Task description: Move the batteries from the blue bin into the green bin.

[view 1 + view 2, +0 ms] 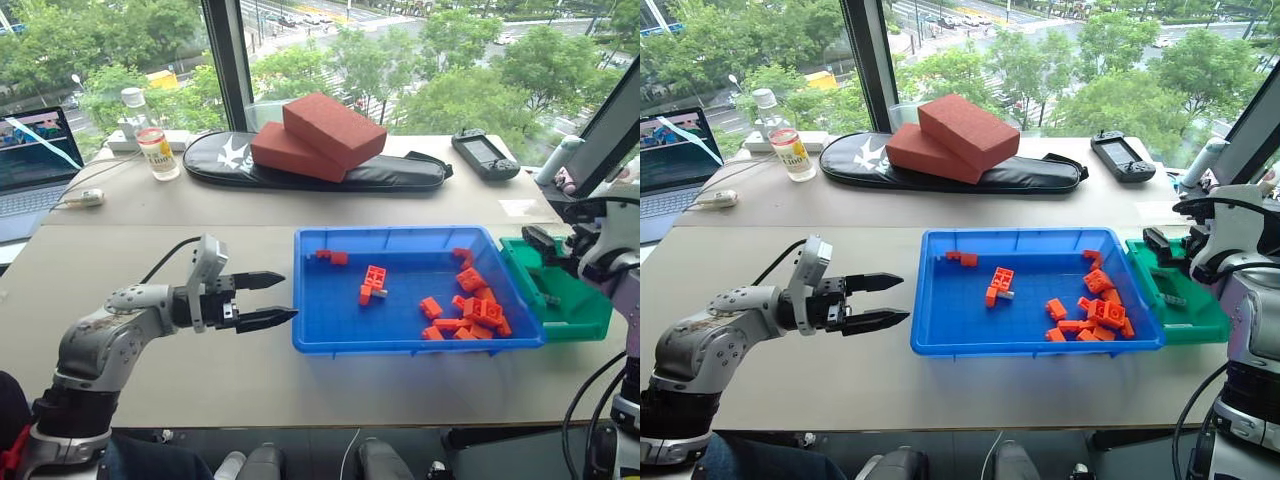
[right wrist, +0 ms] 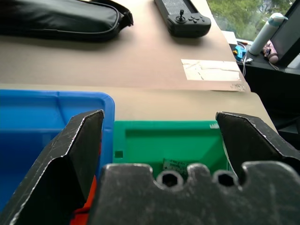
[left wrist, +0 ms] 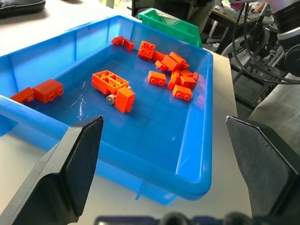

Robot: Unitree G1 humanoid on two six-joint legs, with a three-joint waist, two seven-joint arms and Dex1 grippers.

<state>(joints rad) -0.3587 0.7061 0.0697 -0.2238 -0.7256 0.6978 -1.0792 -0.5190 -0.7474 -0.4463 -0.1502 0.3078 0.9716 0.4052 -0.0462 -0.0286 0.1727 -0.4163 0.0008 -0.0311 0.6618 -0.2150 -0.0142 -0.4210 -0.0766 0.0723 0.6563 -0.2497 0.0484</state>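
Both pincers (image 1: 283,300) (image 2: 159,140) wide open, empty; 1 silvery stubby battery (image 3: 111,99) betw. bricks.

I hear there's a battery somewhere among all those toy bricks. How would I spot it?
Find the big blue bin on the table. Left of its middle, two joined orange-red bricks sit apart from the heap at the right end. The battery lies against them: a stubby silvery stick, the only thing there that isn't orange.
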